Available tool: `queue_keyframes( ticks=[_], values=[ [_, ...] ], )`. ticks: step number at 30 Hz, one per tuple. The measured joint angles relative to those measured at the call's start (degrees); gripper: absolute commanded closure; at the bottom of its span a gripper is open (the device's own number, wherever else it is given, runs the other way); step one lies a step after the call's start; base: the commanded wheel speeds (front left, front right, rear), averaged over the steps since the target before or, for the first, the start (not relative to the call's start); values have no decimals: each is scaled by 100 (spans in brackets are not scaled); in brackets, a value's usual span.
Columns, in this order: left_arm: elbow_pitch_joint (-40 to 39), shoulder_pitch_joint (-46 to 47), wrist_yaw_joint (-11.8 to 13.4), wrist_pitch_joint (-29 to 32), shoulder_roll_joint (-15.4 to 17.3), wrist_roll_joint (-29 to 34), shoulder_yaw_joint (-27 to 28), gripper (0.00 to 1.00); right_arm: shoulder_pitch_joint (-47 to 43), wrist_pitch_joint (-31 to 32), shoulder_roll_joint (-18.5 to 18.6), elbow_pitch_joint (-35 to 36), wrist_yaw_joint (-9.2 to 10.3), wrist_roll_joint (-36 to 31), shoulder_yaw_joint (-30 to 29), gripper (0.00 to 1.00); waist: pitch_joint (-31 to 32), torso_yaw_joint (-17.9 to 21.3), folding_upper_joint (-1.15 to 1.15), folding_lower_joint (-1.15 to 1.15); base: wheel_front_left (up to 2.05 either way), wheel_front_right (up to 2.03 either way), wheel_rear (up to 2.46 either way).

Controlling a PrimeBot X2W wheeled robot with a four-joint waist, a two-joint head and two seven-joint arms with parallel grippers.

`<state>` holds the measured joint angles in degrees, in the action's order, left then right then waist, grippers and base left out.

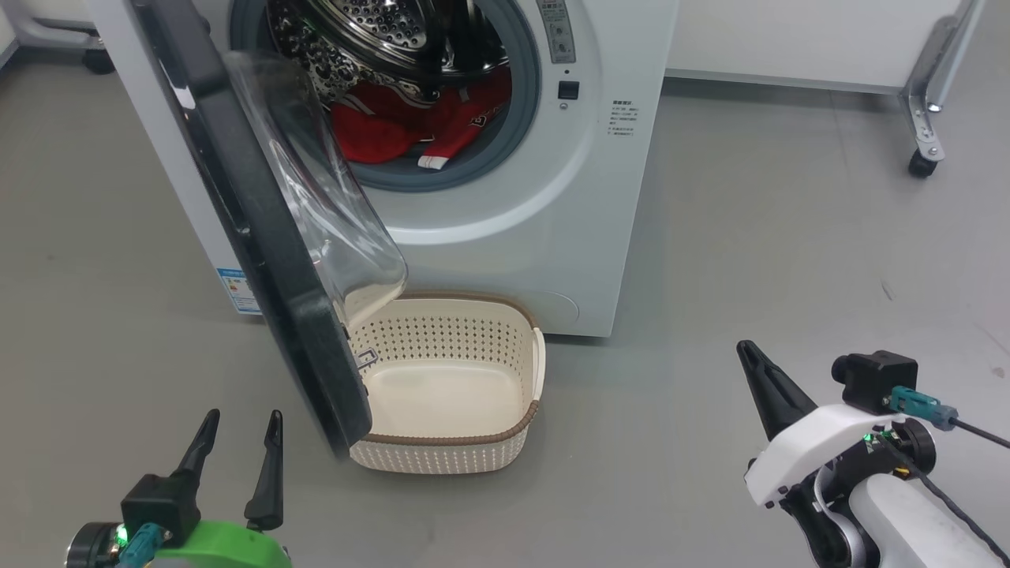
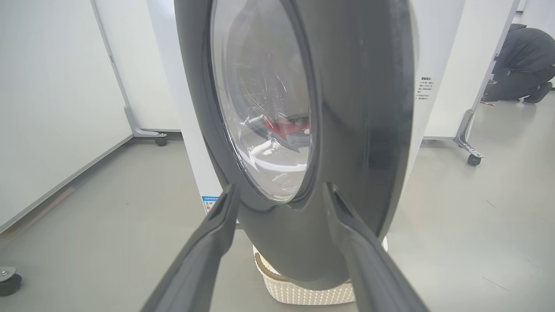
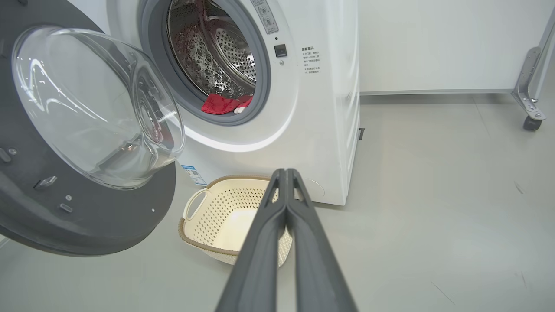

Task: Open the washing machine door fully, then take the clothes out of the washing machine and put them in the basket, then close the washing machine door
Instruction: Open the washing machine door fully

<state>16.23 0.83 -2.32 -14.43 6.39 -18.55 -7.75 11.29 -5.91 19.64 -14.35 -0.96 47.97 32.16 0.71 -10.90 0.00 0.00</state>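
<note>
Red clothes (image 1: 418, 118) with white trim lie at 6 o'clock in the steel drum (image 1: 371, 39) of the white washing machine (image 1: 552, 221). The washing machine door (image 1: 260, 237) stands swung out, its lower edge overhanging the 9 o'clock side of the empty cream basket (image 1: 442, 457) on the grey floor (image 1: 710, 237). At 7 o'clock in the head view, the left gripper (image 1: 244, 416) is spread wide, empty; at 4 o'clock, the right gripper (image 1: 746, 349) is clenched on nothing.

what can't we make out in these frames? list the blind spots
- clothes: garment count, head view; bunched, drum top cut by the frame edge.
- basket: left end, head view; behind the washing machine door.
- printed notes on the washing machine: all views, too small.
- basket inside: left wrist view; door covers it.
</note>
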Motion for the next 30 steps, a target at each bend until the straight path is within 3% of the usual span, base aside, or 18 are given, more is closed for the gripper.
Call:
queue_keyframes(
  ticks=[8,16,17,18,30],
  values=[
    [-52,-57,-8,0,-9,1,145,0,-439,-720,115,48,396,-366,-172,100,71,277,0,0,0,0,0],
    [-89,-58,-59,0,-33,47,186,0,-790,-805,69,146,603,-510,-428,100,66,380,0,0,0,0,0],
    [-89,-58,-85,0,-34,49,189,0,-831,-805,68,160,617,-573,-441,64,67,386,0,0,0,0,0],
    [-90,-60,-101,0,-34,49,193,0,-855,-809,67,181,626,-643,-463,0,67,394,0,0,0,0,0],
    [-90,-159,-126,0,-76,60,299,0,-1067,-812,-59,489,676,-909,-826,0,58,454,0,0,0,0,0]
  ],
)
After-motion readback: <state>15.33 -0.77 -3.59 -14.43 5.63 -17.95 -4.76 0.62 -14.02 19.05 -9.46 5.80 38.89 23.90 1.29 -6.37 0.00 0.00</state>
